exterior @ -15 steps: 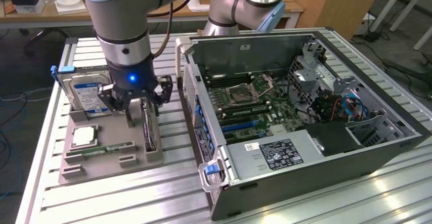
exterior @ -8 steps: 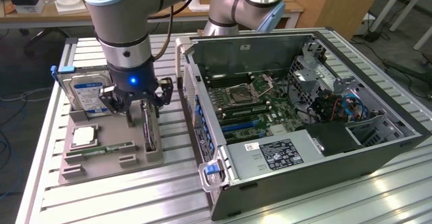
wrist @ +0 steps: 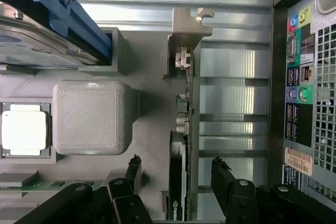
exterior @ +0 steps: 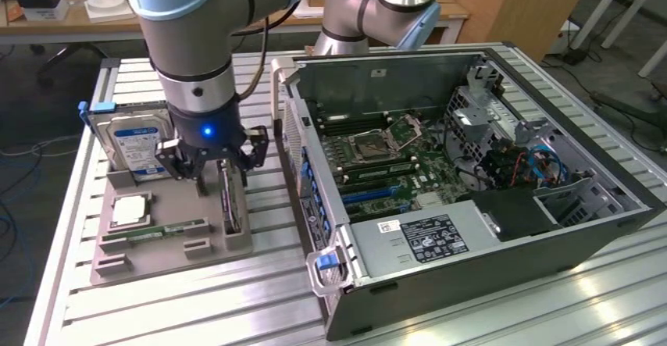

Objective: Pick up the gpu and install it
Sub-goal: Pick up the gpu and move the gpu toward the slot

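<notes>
The gpu is a thin dark card standing on its edge in a slot of the grey parts holder. My gripper hangs right above it, open. In the wrist view the gpu runs edge-on between the two black fingertips, with a gap on each side. Its silvery bracket is at the far end. Nothing is held. The open computer case lies to the exterior view's right, with the motherboard and its blue card slots exposed.
The holder also carries a hard drive with a blue label, a processor and a green RAM stick. The case's rear panel with its ports stands close beside the gpu. All rests on a ribbed aluminium table.
</notes>
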